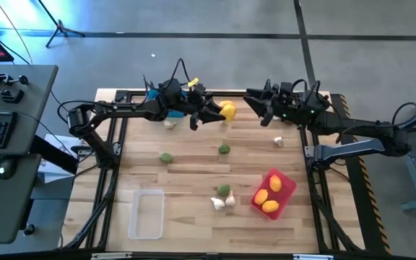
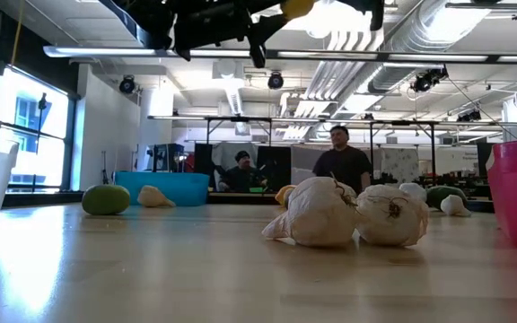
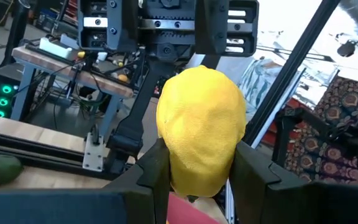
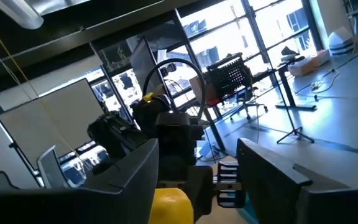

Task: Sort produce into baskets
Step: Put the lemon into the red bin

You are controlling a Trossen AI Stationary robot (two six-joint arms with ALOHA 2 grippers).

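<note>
A yellow lemon-like fruit hangs over the table's far middle with my left gripper shut on it. It fills the left wrist view. My right gripper stands open just to its right, facing it, with nothing between its fingers. A red basket at the near right has three yellow fruits in it. A clear basket stands at the near left. The blue basket stands at the far side, mostly hidden under my left arm in the high view. My left gripper pinches the yellow fruit by its two opposite sides between its two fingers. The fingers reach out about level toward the table's right. The fruit is lifted clear of the table and sticks out past the fingertips.
Green fruits and garlic-like bulbs lie loose on the wooden top. Two bulbs sit close to the low camera. People stand in the room behind.
</note>
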